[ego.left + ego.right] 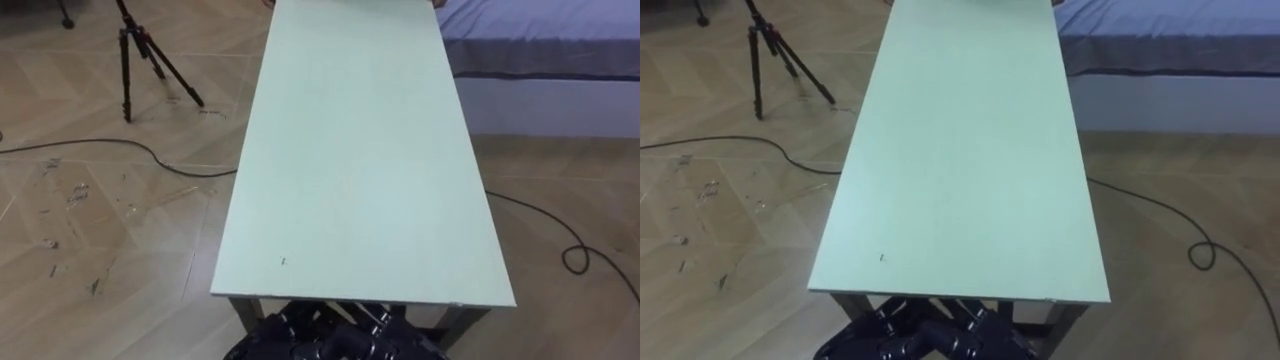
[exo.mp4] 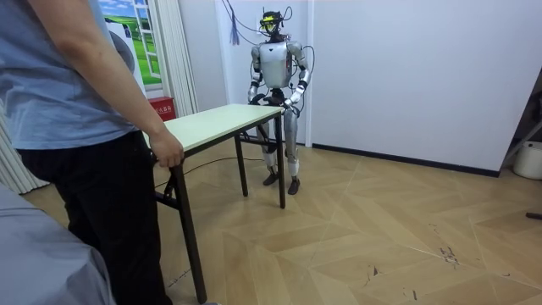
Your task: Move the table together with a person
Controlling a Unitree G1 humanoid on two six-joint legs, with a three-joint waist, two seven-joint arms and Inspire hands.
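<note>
A long pale green table (image 1: 365, 150) with dark metal legs stretches away from me, and its near short edge lies just above my hands. My left hand (image 1: 285, 335) and right hand (image 1: 400, 340) show as dark shapes under that edge. In the room view I stand at the table's (image 2: 222, 119) far end by the white wall, with my left hand (image 2: 290, 103) and right hand (image 2: 257, 102) at that end. A person in a blue shirt stands at the other end, on the room view's left. The person's hand (image 2: 167, 152) holds the table's edge.
A black tripod (image 1: 140, 55) stands on the wooden floor to my left, with a dark cable (image 1: 120, 150) running past it. A bed (image 1: 540, 50) lies close along the table's right side, and another cable (image 1: 575, 255) loops on the floor there. A red box (image 2: 161, 108) sits by the curtain.
</note>
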